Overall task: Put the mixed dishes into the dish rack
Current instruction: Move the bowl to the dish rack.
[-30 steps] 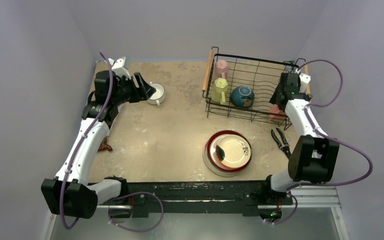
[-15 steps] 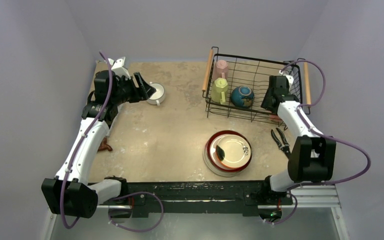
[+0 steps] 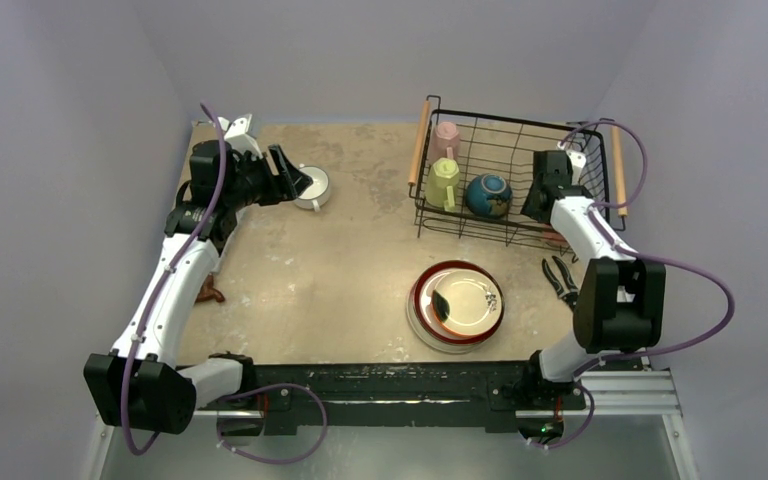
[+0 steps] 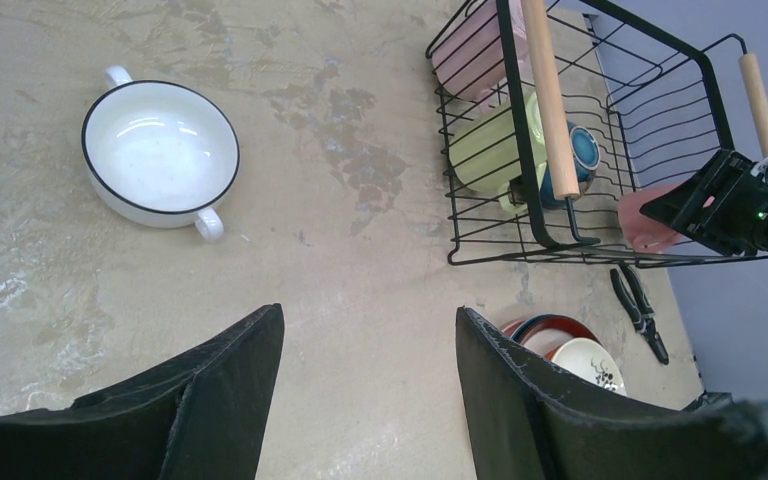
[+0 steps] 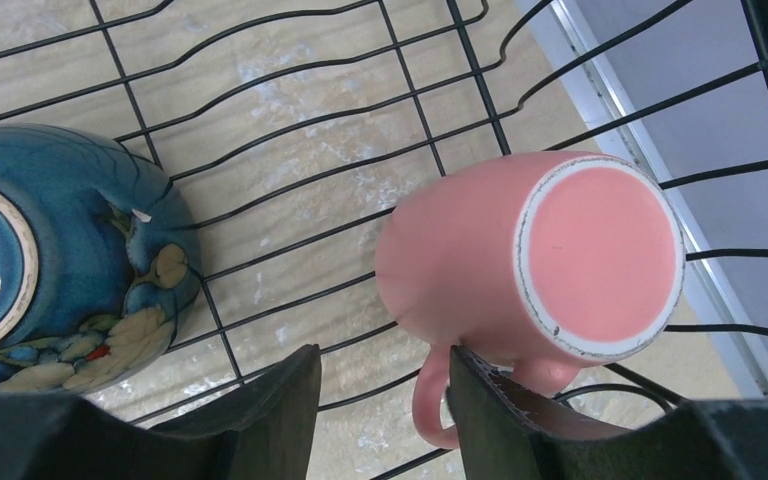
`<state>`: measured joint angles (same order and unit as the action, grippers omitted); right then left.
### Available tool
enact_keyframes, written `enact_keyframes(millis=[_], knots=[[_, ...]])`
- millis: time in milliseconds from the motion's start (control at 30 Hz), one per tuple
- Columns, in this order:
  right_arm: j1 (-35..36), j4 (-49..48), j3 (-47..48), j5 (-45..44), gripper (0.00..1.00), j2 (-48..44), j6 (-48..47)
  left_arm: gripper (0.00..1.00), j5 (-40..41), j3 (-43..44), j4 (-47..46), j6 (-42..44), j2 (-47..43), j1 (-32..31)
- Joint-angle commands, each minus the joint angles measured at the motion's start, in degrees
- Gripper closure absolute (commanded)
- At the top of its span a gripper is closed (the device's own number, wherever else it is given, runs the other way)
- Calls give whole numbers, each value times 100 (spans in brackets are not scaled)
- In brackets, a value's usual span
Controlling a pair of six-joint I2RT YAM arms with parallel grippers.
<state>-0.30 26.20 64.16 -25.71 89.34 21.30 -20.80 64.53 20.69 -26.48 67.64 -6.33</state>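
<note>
The dish rack [image 3: 419, 142] stands at the back right. In it are a pale pink mug [image 3: 446, 135], a yellow-green mug [image 3: 442, 182] and a teal bowl [image 3: 488, 195]. A salmon mug [image 5: 530, 255] lies on its side on the rack's wires, base towards the camera. My right gripper [image 5: 380, 365] hangs open over it, the mug's handle [image 5: 432, 395] against the inner edge of one finger. A white bowl [image 3: 312, 186] sits on the table at the back left, with my left gripper [image 3: 295, 180] open just beside it. Stacked plates [image 3: 457, 305] lie front centre.
Black pliers [image 3: 561, 283] lie on the table between the rack and the right arm. A small brown object [image 3: 210, 293] sits by the left arm. The left wrist view shows the rack's wooden handles [image 4: 550, 100] and bare table under the open fingers.
My right arm has swung left from the rack's right end to over its inside, and its jaws have narrowed. The rack has shifted slightly. My left arm has not moved.
</note>
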Motion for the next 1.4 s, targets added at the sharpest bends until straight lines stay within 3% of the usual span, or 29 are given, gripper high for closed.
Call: enact_keyframes(millis=[0,100,233,300,500,800,1067,1367], knots=[[-120,496,167,-794,49,137,72,38,-92,253,-144,-67,-5,53],[83,370,184,-640,45,-6,-87,38,-95,260,-136,-69,2,55],[710,-38,123,134,31,-242,-371,38,-122,270,-135,-85,26,60],[893,-151,165,413,30,-168,-375,38,-112,266,-135,-77,24,61],[984,-235,288,801,48,314,-273,38,-58,270,-98,-35,35,60],[1048,-775,408,1560,50,895,-389,38,-94,306,-80,-40,115,70],[1049,-890,1243,936,57,1644,-464,38,-73,332,-47,-16,136,70],[1049,-809,2345,807,58,2615,-539,38,9,376,35,72,210,81]])
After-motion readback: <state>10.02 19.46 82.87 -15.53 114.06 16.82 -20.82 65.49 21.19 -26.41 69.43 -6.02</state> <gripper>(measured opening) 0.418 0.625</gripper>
